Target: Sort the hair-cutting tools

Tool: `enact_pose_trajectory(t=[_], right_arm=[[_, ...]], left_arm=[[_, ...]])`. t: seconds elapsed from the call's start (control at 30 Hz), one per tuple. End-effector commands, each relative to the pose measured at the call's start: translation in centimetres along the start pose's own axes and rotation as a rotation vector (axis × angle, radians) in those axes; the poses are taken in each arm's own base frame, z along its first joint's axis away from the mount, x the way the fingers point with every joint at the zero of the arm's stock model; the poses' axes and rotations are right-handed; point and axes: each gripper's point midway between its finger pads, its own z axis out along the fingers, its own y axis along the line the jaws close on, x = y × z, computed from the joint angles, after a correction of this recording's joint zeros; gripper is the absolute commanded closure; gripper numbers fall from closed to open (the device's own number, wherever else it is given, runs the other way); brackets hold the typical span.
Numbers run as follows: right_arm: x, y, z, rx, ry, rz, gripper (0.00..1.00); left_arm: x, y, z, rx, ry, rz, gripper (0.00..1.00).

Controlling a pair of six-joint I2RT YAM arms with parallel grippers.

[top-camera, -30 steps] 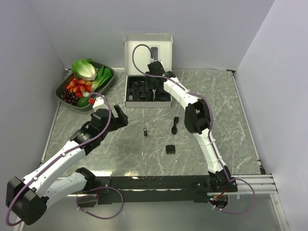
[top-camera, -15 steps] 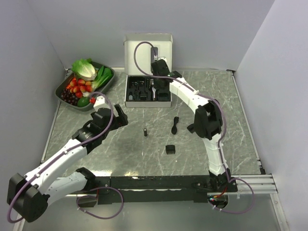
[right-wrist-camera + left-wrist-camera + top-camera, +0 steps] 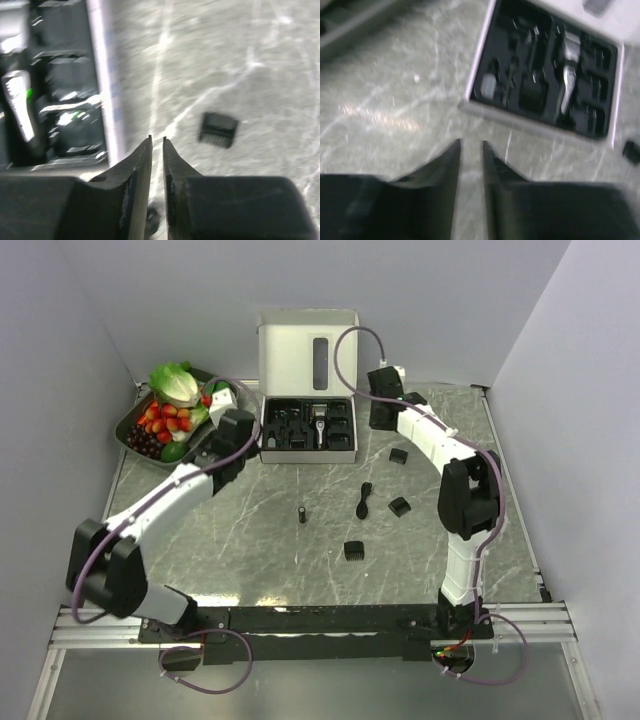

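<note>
The silver-and-black hair clipper (image 3: 318, 429) lies in the black insert of the open white box (image 3: 352, 453); it also shows as clipper (image 3: 568, 75) and clipper (image 3: 19, 102). Three black comb guards lie on the table: guard (image 3: 398, 455), guard (image 3: 400, 506), guard (image 3: 354, 550). One of them appears as guard (image 3: 218, 129). A bundled black cable and a short cylinder (image 3: 301, 512) lie between them. My left gripper (image 3: 243, 428) (image 3: 471, 142) hovers left of the box, narrowly open and empty. My right gripper (image 3: 380, 418) (image 3: 157, 137) hangs right of the box, closed to a slit, holding nothing.
A grey tray of vegetables and fruit (image 3: 131, 422) stands at the back left, close behind my left wrist. The box lid (image 3: 290, 350) stands upright against the back wall. Side walls close in the table left and right.
My left arm swung from the table's left middle up to the box's left side and its jaws narrowed. My right gripper left the box, moved right, and closed to a slit.
</note>
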Motion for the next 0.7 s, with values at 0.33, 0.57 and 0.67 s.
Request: enact_pose_trajectory(t=[0.33, 0.57, 0.67], right_arm=[[-2.0, -1.4, 5.1, -0.085, -0.004, 0.119, 1.0], [-1.0, 0.5, 7.8, -0.205, 0.031, 0.157, 1.0], [0.0, 0.7, 8.7, -0.228, 0.059, 0.173, 1.0]], left_arm=[[-1.5, 3.3, 15.0, -0.061, 0.117, -0.067, 0.99], [1.9, 3.9, 21.2, -0.034, 0.218, -0.055, 0.99], [2.8, 4.2, 22.2, 0.002, 0.245, -0.076, 0.99]])
